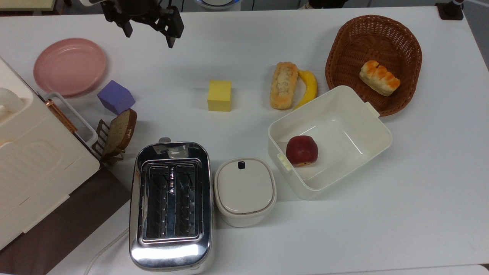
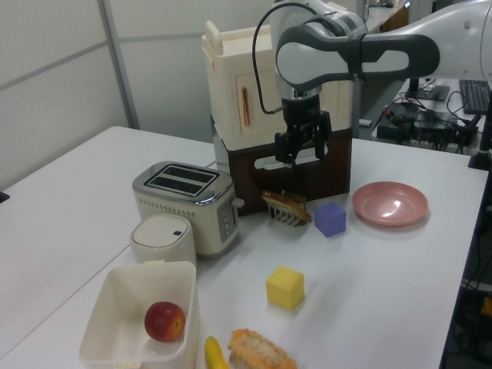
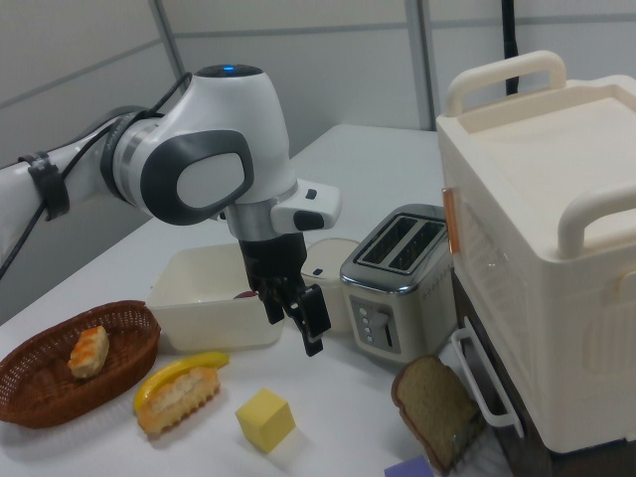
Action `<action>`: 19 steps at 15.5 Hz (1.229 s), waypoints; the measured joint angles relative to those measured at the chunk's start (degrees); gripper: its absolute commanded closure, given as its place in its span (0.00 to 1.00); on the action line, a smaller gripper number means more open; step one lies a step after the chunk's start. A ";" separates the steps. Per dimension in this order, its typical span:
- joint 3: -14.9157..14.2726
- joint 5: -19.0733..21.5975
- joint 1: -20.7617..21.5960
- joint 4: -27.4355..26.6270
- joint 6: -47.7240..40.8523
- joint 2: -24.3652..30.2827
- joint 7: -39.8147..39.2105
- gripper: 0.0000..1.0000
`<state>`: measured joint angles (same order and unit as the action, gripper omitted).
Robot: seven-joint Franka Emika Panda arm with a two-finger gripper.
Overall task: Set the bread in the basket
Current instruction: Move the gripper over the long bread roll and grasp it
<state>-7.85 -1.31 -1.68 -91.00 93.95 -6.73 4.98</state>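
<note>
The bread point(image 1: 283, 85) is a long golden-tan loaf with a pale speckled centre, lying flat on the white table beside a banana point(image 1: 308, 88). It also shows in the left view point(image 2: 260, 350) and the right view point(image 3: 179, 397). The reddish-brown wicker basket point(image 1: 355, 34) stands at the top view's upper right with a ridged white-and-orange bun point(image 1: 379, 78) inside; in the right view the basket point(image 3: 40, 402) is at the lower left. My gripper point(image 1: 149, 36) hangs open and empty above the table, far to the bread's left in the top view, near a pink plate. The gripper point(image 2: 301, 156) point(image 3: 293, 323) points downward.
A white tub point(image 1: 374, 126) holding an apple point(image 1: 301, 150) sits below the bread and basket in the top view. A yellow cube point(image 1: 219, 95), purple cube point(image 1: 115, 97), pink plate point(image 1: 69, 65), bread slice in a rack point(image 1: 119, 131), toaster point(image 1: 170, 206), lidded white container point(image 1: 245, 191) and cream bread box point(image 1: 30, 160) fill the top view's left half.
</note>
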 measured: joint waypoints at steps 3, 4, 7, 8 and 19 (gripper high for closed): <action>0.05 0.00 0.22 -0.09 0.00 -0.88 -0.04 0.00; 0.14 -0.17 0.72 -0.12 0.00 -1.46 -0.05 0.00; 0.34 -0.66 3.35 -0.13 0.00 -2.86 0.12 0.00; 0.35 -0.66 4.51 -0.12 0.00 -2.96 0.65 0.00; 0.17 0.33 25.70 -4.96 0.26 -3.61 22.85 0.00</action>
<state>-7.68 -0.98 24.03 -95.96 94.21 -10.33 27.83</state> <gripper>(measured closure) 0.000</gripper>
